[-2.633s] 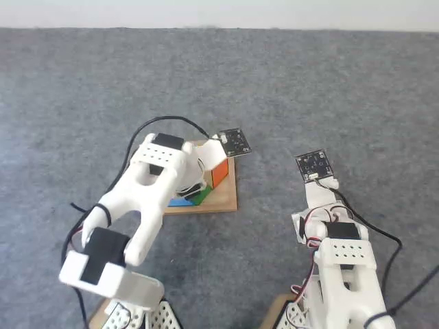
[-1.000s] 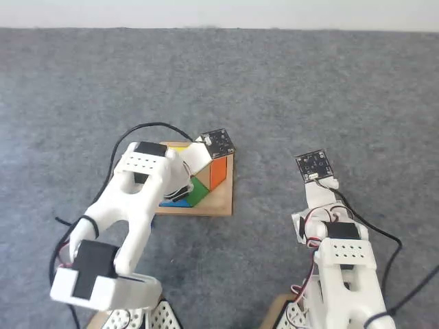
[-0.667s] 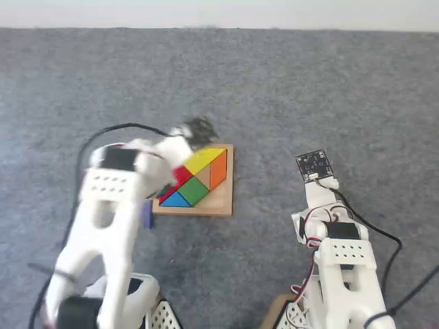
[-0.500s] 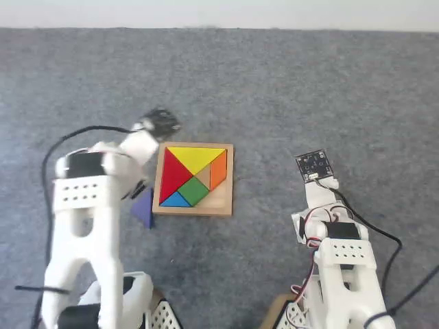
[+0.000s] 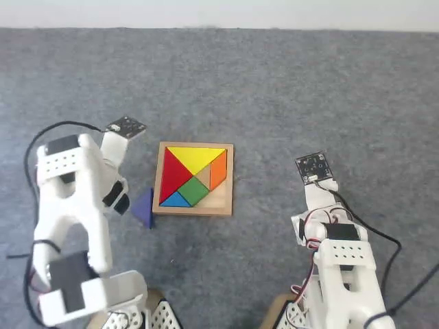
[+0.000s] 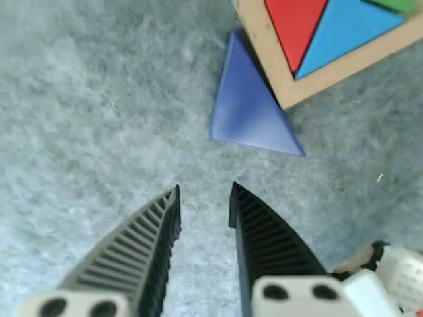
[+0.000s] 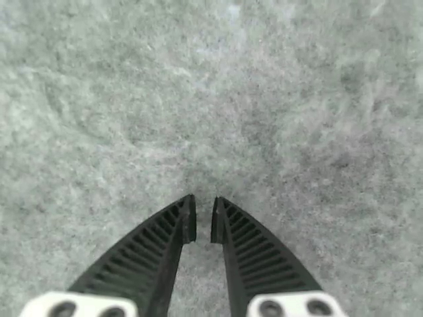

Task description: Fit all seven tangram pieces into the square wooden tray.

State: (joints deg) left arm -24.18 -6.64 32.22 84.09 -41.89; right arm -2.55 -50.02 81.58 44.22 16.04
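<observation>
- Square wooden tray sits mid-table on the grey carpet, between the two arms.
- Seated in the tray: yellow triangle far side, red triangle left, orange parallelogram right, green square middle, small blue triangle near-left.
- A pale tan patch is next to the green square. Cannot tell if it is a sixth piece or bare wood.
- The tray's near-right corner looks unfilled, a triangular gap.
- Purple-blue triangle is still outside, flat on the carpet just beside the tray's near-left corner. It is maybe touching the rim.
- Left gripper hangs over the carpet near that triangle, on its left-near side. Its jaws are a little apart and hold nothing.
- Right gripper is over bare carpet, well right of the tray. Its jaws are almost closed, with a thin slit between them, and empty.
- Progress, judged: most pieces are in and at least one is left. The loose triangle likely belongs in the near-right gap.
- Remaining: grasp the triangle, carry it across the tray, turn it to match the gap and press it flush.
</observation>
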